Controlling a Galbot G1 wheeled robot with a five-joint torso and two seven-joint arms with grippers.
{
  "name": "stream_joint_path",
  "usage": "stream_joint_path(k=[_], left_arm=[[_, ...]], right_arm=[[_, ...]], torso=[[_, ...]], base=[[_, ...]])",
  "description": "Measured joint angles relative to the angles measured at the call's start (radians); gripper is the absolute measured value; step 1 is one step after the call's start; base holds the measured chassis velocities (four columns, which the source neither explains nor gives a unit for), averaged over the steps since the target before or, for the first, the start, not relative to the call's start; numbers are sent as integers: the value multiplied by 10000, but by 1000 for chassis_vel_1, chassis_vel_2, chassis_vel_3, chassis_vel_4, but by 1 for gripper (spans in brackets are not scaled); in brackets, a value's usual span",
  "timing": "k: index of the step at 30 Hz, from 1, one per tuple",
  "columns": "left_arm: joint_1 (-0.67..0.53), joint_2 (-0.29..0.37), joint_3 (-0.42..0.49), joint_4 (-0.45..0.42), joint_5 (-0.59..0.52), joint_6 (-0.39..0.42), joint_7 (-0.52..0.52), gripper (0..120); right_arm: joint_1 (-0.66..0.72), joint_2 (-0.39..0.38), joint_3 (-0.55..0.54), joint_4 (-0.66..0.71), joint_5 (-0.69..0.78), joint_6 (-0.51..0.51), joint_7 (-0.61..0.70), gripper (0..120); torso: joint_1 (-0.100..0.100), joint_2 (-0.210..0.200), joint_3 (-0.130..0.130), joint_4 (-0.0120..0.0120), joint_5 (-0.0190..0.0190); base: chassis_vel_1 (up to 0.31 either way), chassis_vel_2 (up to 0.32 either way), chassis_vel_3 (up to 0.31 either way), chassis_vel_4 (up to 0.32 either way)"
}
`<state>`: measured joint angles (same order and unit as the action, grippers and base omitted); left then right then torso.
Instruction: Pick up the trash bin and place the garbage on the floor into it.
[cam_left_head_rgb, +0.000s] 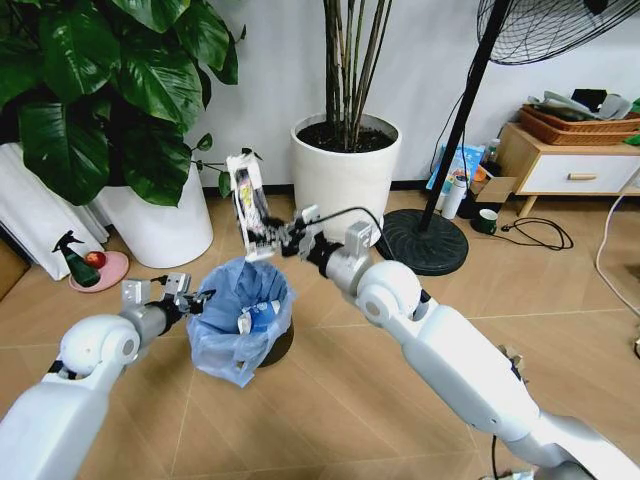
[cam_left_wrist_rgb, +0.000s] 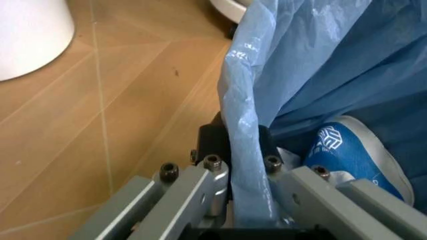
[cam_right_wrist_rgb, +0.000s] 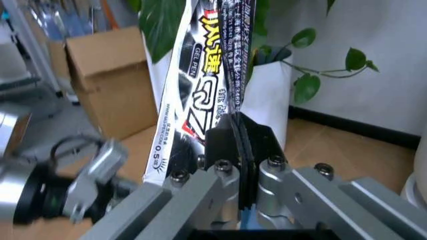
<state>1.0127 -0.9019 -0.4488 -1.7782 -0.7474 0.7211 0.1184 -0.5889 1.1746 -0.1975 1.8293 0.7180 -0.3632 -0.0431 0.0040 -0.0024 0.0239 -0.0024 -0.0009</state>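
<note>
The trash bin (cam_left_head_rgb: 250, 320), a small dark bin lined with a crinkly light blue bag, sits low on the herringbone floor (cam_left_head_rgb: 330, 400). My left gripper (cam_left_head_rgb: 195, 298) is shut on its bag rim (cam_left_wrist_rgb: 243, 150) at the left side. Blue and white garbage (cam_left_head_rgb: 262, 315) lies inside the bin, seen close as a blue wrapper (cam_left_wrist_rgb: 347, 150). My right gripper (cam_left_head_rgb: 272, 240) is shut on a black-white wrapper (cam_left_head_rgb: 248, 205), held upright above the bin's far edge. In the right wrist view the wrapper (cam_right_wrist_rgb: 210, 85) sticks up from between the closed jaws.
Two big white plant pots (cam_left_head_rgb: 160, 225) (cam_left_head_rgb: 345, 170) stand behind the bin. A black fan base (cam_left_head_rgb: 425, 242) and pole are at right, with a wooden cabinet (cam_left_head_rgb: 565, 170) beyond. A green spray bottle (cam_left_head_rgb: 78, 260) sits at left. A cardboard box (cam_right_wrist_rgb: 110, 75) stands in the right wrist view.
</note>
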Motion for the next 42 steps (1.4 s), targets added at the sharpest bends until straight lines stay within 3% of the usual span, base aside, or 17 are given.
stream_joint_path(k=[11, 18, 21, 23, 26, 29, 31, 37, 42], left_arm=[[-786, 83, 479, 318, -386, 148, -152, 0], [-799, 187, 450, 336, -418, 151, -146, 0], [-815, 189, 444, 339, -418, 151, -142, 0], [-825, 179, 431, 343, -418, 151, -138, 0], [-825, 173, 415, 343, -418, 151, -135, 0], [-691, 173, 302, 292, -405, 151, -122, 0], [-633, 180, 254, 263, -401, 152, -113, 0], [56, 375, -314, 21, -248, 143, 49, 0], [494, 475, -682, -126, -122, 72, 134, 0]], right_arm=[[-112, 227, -581, -756, -1332, 509, -449, 0], [-65, 529, -784, -1227, -1703, 656, -493, 29], [-50, 564, -803, -1326, -1750, 680, -490, 35], [-42, 581, -811, -1392, -1777, 698, -482, 47], [-43, 589, -791, -1390, -1779, 705, -440, 53], [-74, 598, -511, -1226, -1757, 690, -209, 68], [-101, 574, -393, -1141, -1739, 657, -132, 71], [-470, -26, 528, -426, -1493, 366, 298, 96], [-1022, -804, 1361, 184, -1330, 112, 615, 100]], torso=[[1, 0, 1, 2, 1], [0, 0, 0, 3, 0], [0, 0, 1, 3, 0], [0, 0, 1, 3, 0], [0, 0, 0, 2, 0], [0, 0, 0, 2, 0], [0, 0, 0, 2, 0], [0, 0, 0, 5, 1], [0, 0, -1, 0, 1]], base=[[0, 0, 0, 0], [0, 0, 0, 0], [0, 0, 0, 0], [0, 0, 0, 0], [0, 0, 0, 0], [0, 0, 0, 0], [0, 0, 0, 0], [0, 0, 0, 0], [0, 0, 0, 0]])
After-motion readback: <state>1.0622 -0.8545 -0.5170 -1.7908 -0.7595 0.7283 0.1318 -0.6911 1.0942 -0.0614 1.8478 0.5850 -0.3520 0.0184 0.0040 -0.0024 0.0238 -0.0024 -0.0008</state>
